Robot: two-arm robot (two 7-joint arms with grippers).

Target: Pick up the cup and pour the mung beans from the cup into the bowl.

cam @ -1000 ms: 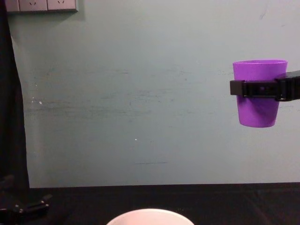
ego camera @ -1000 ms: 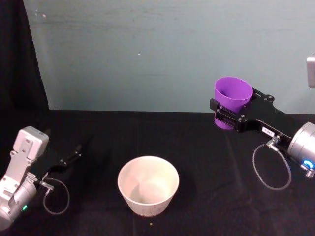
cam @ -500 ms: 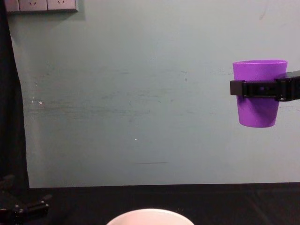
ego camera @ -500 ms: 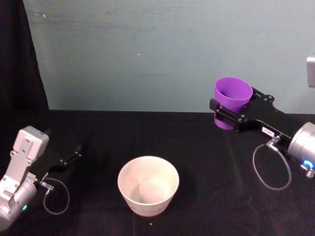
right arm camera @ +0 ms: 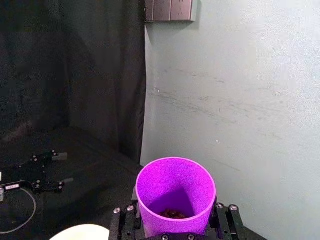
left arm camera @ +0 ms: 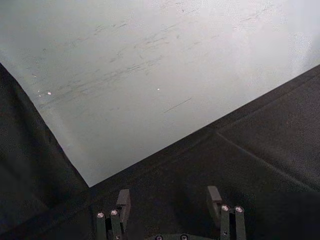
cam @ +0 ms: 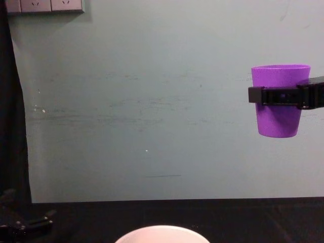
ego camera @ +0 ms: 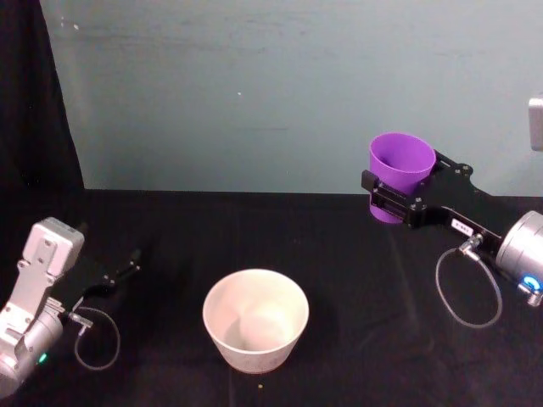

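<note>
Holding cup [ego camera: 400,165] upright (beans [right arm camera: 172,213] inside): right gripper [ego camera: 394,203]; left gripper [ego camera: 119,275] parked

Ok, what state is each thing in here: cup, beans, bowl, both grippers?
cup: upright, held in the air to the right of the bowl, not tipped.
mung beans: at the bottom of the cup, not yet poured.
bowl: upright on the black table, no beans seen inside.
right gripper: shut on the cup.
left gripper: open, empty, low at the table's left.
</note>
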